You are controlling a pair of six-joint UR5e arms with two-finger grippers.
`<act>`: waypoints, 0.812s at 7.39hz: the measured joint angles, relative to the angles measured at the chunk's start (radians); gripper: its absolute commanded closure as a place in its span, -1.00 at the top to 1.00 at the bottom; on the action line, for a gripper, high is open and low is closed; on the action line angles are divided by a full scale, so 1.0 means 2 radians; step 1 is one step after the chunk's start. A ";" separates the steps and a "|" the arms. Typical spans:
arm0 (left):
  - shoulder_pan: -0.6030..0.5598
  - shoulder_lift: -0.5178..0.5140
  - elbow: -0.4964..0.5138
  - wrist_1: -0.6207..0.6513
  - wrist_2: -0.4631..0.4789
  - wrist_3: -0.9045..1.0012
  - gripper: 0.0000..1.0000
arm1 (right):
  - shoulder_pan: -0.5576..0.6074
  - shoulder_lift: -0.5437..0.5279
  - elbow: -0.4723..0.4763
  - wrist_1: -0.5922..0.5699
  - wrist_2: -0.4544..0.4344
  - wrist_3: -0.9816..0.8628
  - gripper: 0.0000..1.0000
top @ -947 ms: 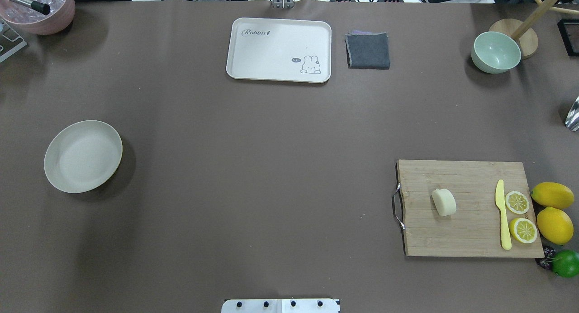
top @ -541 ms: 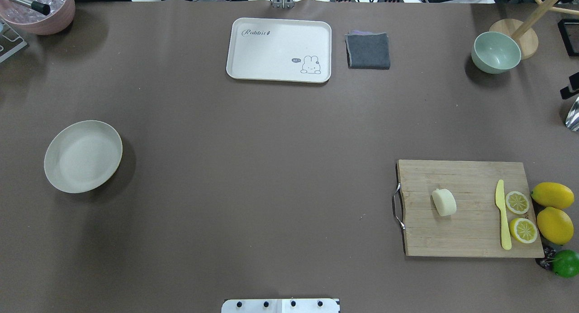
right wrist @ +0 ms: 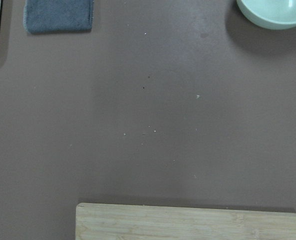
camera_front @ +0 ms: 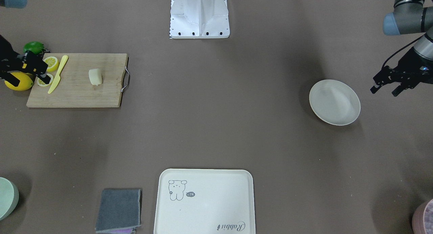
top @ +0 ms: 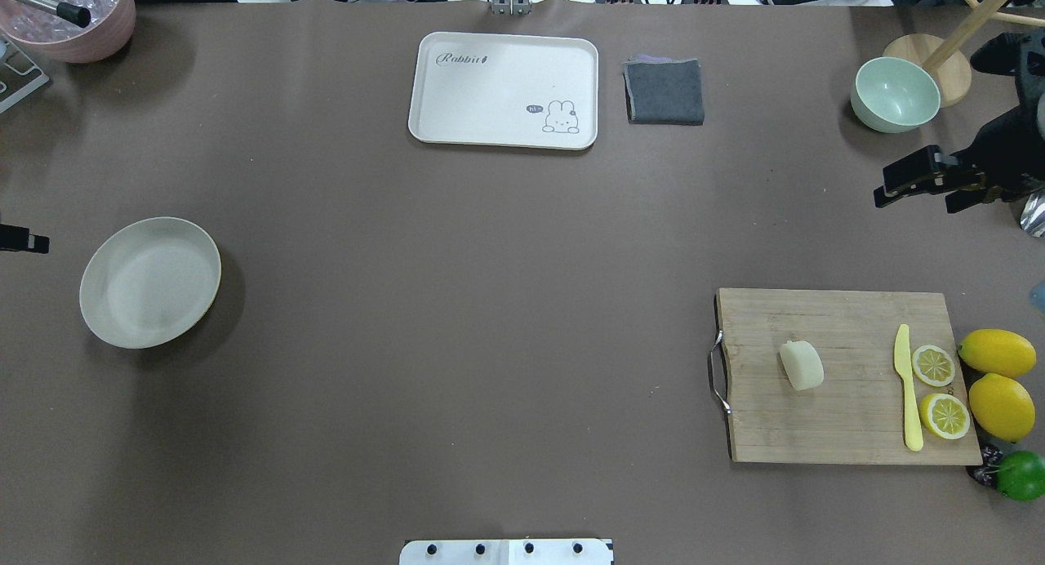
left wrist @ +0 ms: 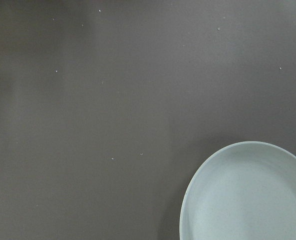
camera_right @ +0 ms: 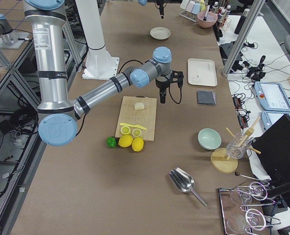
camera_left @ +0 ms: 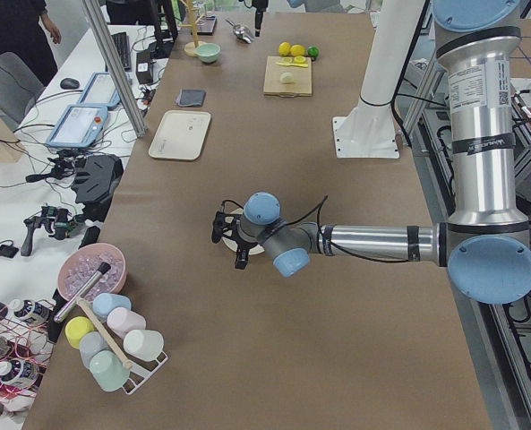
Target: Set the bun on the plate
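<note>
Judging the bun (top: 802, 364) first: it lies nearest me on my right, on the board (top: 849, 422), set apart from the knife (top: 906, 389) and the lemon halves (top: 939, 389), with nothing gripping it. It looks light, soft and smooth-skinned, likely to dent or slip under a hard squeeze, so I would come straight down and close gently across its middle, pads on the two long sides rather than on the rounded end. My right gripper (top: 914, 202) hangs just beyond the board, jaws apart and holding nothing. The plate (top: 114, 324) sits well apart from the bun, over on my left, and my left gripper (camera_front: 383, 92) hovers just outside its rim, jaws likewise spread with nothing in them. The table (top: 457, 328) wears a flat, matte brown cover, so the carry should cross its middle. Farthest off, the tray (top: 490, 124), cloth (top: 664, 91) and bowl (top: 895, 100) line the back edge, away from that path.
</note>
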 measured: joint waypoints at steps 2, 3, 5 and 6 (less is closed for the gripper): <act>0.055 -0.031 0.058 -0.063 0.035 -0.037 0.69 | -0.029 0.000 0.002 0.013 -0.021 0.029 1.00; 0.066 -0.037 0.079 -0.086 0.040 -0.042 0.39 | -0.033 0.000 0.003 0.014 -0.025 0.031 1.00; 0.071 -0.034 0.090 -0.106 0.039 -0.041 -1.00 | -0.035 0.000 0.004 0.015 -0.027 0.033 1.00; 0.072 -0.031 0.090 -0.110 0.038 -0.040 -1.00 | -0.035 0.000 0.004 0.015 -0.027 0.033 1.00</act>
